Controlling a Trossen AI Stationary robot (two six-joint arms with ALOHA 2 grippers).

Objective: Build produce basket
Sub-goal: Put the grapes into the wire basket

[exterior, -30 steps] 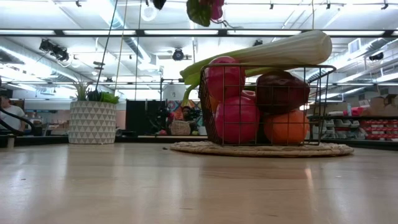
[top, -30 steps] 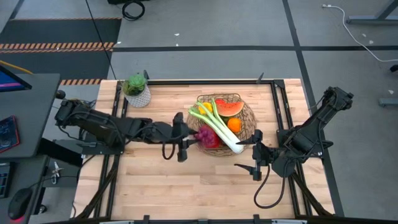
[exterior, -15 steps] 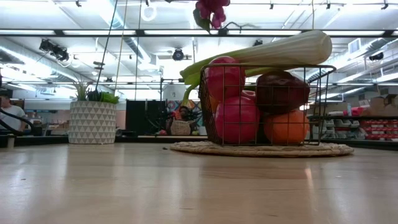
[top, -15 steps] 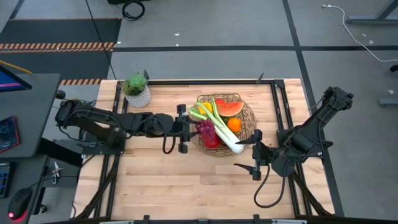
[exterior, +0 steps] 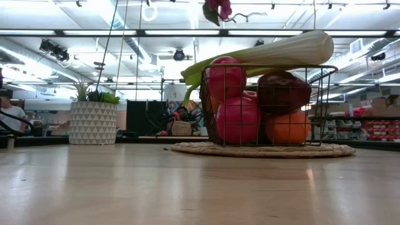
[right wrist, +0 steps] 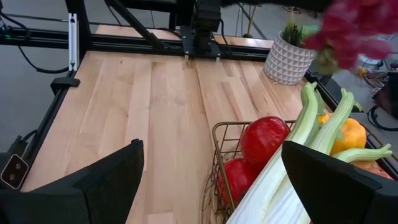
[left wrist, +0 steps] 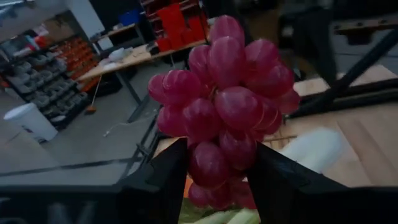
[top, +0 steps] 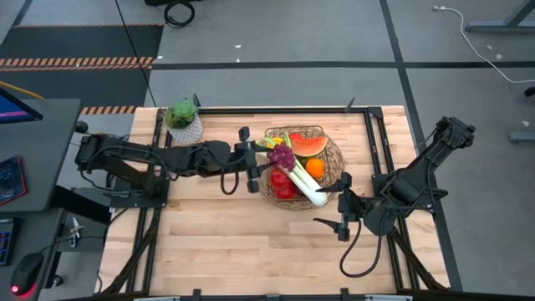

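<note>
1. Left gripper (top: 261,157): clamped on the lower part of the purple grape bunch (left wrist: 221,106), carried above the basket (top: 333,171) at its left rim.
2. Grape bunch: judged light, lumpy and somewhat slippery; hold low across the cluster, as now.
3. Basket: sits on the tabletop (top: 226,234), already holding the leek (top: 299,177), red apples (top: 279,184), orange (top: 314,167) and watermelon slice (top: 308,144).
4. Right gripper (top: 336,211): fingers apart, empty, waiting beside the basket's right.
</note>
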